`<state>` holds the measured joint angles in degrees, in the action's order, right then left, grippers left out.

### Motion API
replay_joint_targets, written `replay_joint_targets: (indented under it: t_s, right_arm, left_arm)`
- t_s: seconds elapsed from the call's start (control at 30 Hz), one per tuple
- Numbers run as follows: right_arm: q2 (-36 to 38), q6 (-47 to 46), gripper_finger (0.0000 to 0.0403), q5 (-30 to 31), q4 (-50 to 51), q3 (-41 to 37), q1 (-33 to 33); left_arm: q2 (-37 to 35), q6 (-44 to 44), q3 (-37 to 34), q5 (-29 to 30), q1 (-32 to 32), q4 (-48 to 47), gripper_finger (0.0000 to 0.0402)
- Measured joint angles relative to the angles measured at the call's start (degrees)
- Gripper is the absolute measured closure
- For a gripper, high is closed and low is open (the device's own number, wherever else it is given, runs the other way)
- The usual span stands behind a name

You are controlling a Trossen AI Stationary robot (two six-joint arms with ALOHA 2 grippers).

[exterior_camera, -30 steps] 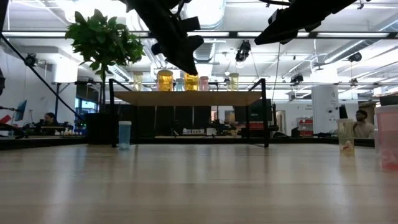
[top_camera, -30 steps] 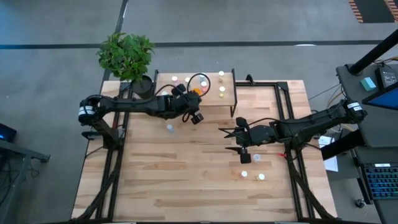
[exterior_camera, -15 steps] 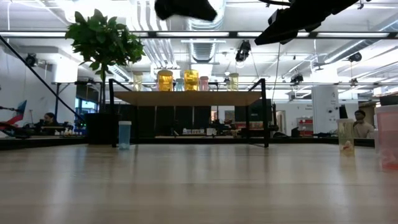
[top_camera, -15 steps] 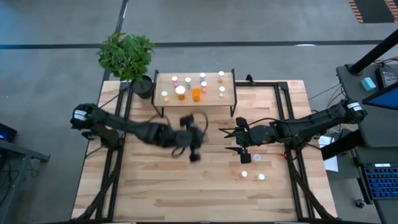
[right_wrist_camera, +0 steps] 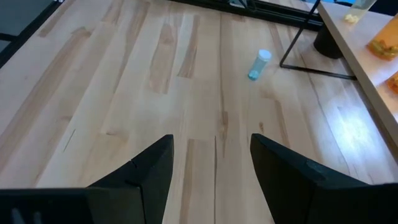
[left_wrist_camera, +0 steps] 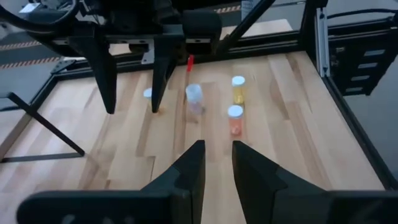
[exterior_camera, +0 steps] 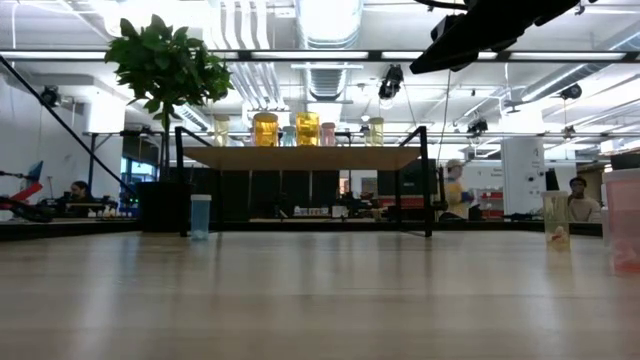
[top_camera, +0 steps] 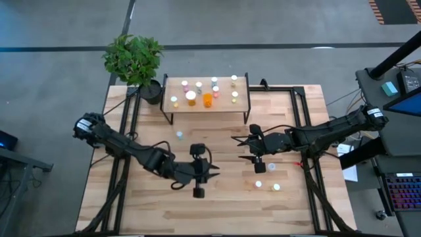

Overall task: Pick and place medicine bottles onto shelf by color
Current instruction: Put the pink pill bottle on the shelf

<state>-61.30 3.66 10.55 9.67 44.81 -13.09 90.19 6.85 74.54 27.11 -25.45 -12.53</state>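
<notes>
The shelf (top_camera: 206,99) stands at the table's far side with several medicine bottles on its top, among them an orange one (top_camera: 207,99) and a larger white-capped one (top_camera: 191,97). A blue bottle (top_camera: 179,135) stands upright on the table in front of the shelf. Four more bottles (top_camera: 271,168) (top_camera: 258,185) (top_camera: 276,187) stand at the right. My left gripper (top_camera: 214,172) hovers over the table's middle, pointing at those bottles (left_wrist_camera: 234,118). Its fingers (left_wrist_camera: 217,146) stand a narrow gap apart, with nothing between them. My right gripper (top_camera: 237,146) hangs half open (right_wrist_camera: 211,140) above the table, empty, and points toward the blue bottle (right_wrist_camera: 258,64).
A potted plant (top_camera: 135,59) stands at the shelf's far left corner. The shelf's black legs (exterior_camera: 430,180) reach down to the tabletop. My right arm's fingers (left_wrist_camera: 102,68) hang above the bottles in the left wrist view. People stand in the room beyond the table (exterior_camera: 455,190).
My left gripper has swung away from the front of the shelf toward the table's near edge and somewhat to the right, turning as it went, and has left the low view. It carries nothing. The orange bottle stays on the shelf.
</notes>
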Motion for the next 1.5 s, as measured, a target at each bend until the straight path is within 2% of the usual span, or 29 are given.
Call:
replay_joint_targets:
  t_s: [0.33, 0.63, 0.8, 0.97, 1.1, 1.2, 1.27, 1.4, 1.5]
  right_arm:
    - [0.00, -0.04, 0.0200, -0.02, 0.01, -0.02, 0.00]
    - [0.00, -4.04, 0.0200, -0.08, -1.46, 0.02, -0.34]
    - [0.00, -6.17, 0.0200, -0.20, -0.45, 1.10, -2.82]
    - [0.00, -11.92, 0.0200, -0.31, 8.53, 4.76, -5.68]
    - [0.00, -21.36, 0.0200, -0.04, 26.72, 9.29, -7.02]
    - [0.00, -29.85, 0.0194, -0.17, 35.30, 10.88, -7.25]
    - [0.00, -33.10, 0.0181, -0.17, 38.22, 10.97, -7.32]
    - [0.02, -30.53, 0.0147, -0.51, 38.17, 8.68, -9.04]
    - [-0.51, -28.98, 0.0135, -4.74, 34.81, 6.81, -11.84]
  left_arm:
    - [-0.64, -2.86, -1.61, 0.31, -0.43, -0.73, 0.0339]
    - [-6.93, -5.31, -13.95, 0.22, -1.55, 11.25, 0.0339]
    - [-11.83, -5.77, -20.30, 0.24, -1.58, 18.55, 0.0339]
    - [-15.35, -5.86, -25.11, 0.25, -1.55, 22.69, 0.0339]
    - [-17.53, -5.92, -26.89, 0.28, -1.55, 22.98, 0.0339]
    - [-18.99, -7.55, -27.82, 0.28, -1.55, 22.67, 0.0339]
    - [-20.16, -9.17, -28.29, 0.42, -1.55, 22.85, 0.0339]
    - [-22.32, -11.83, -29.37, 0.44, -1.55, 22.84, 0.0339]
    - [-23.61, -12.02, -29.94, 0.48, -1.55, 22.65, 0.0339]
